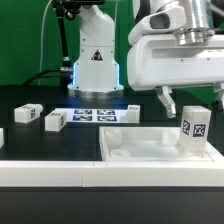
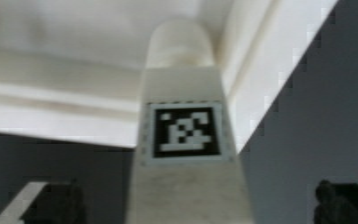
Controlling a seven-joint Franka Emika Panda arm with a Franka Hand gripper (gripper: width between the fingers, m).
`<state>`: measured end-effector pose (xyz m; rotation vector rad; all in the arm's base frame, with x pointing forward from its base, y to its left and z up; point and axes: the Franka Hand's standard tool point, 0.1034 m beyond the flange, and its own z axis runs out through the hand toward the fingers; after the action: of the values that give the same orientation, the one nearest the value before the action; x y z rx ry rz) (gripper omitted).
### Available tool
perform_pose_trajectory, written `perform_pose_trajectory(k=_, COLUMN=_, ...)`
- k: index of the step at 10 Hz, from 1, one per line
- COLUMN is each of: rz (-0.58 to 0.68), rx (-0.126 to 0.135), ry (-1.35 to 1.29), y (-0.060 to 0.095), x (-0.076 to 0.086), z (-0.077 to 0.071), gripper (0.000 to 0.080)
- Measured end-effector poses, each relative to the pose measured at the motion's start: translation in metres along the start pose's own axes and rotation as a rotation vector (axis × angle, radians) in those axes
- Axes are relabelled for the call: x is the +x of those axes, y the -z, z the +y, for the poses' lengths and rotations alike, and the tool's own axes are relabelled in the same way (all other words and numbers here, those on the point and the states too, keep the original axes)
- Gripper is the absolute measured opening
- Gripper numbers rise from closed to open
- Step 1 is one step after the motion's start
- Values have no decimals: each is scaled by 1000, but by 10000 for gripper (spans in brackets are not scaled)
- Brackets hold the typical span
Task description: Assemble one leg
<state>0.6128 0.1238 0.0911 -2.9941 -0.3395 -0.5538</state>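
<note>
A leg (image 1: 194, 128), a small white block with a black-and-white tag, stands upright at the right end of the wide white tray-like piece (image 1: 130, 150). My gripper (image 1: 192, 100) is open just above it, one finger on each side of its top. In the wrist view the leg (image 2: 190, 120) runs up the middle between my dark fingertips (image 2: 48, 202), with a gap on each side. My gripper (image 2: 194, 206) touches nothing. The tray-like piece's rim (image 2: 87, 70) shows behind the leg.
Two more white tagged blocks (image 1: 27, 113) (image 1: 55, 120) lie on the black table at the exterior view's left. The marker board (image 1: 100, 113) lies in front of the robot base (image 1: 95, 60). A white ledge (image 1: 50, 170) runs along the front.
</note>
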Motion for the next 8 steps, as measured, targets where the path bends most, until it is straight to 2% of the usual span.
perform_pose_trajectory(k=1, rz=-45, rx=10, ry=-4, y=-2, x=4, z=0, gripper=649)
perform_pose_trajectory(k=4, rz=-284, rx=57, ry=-15, y=-2, x=3, z=2, gripper=649)
perform_pose_trajectory(k=5, rz=-332, rx=61, ry=-12, y=-4, x=2, z=5, gripper=649)
perform_pose_trajectory(k=7, rz=-309, rx=51, ry=-5, y=-9, x=0, z=9, gripper=649)
perform_pose_trajectory(k=8, rz=-312, rx=52, ry=-6, y=-9, x=-1, z=8, gripper=617)
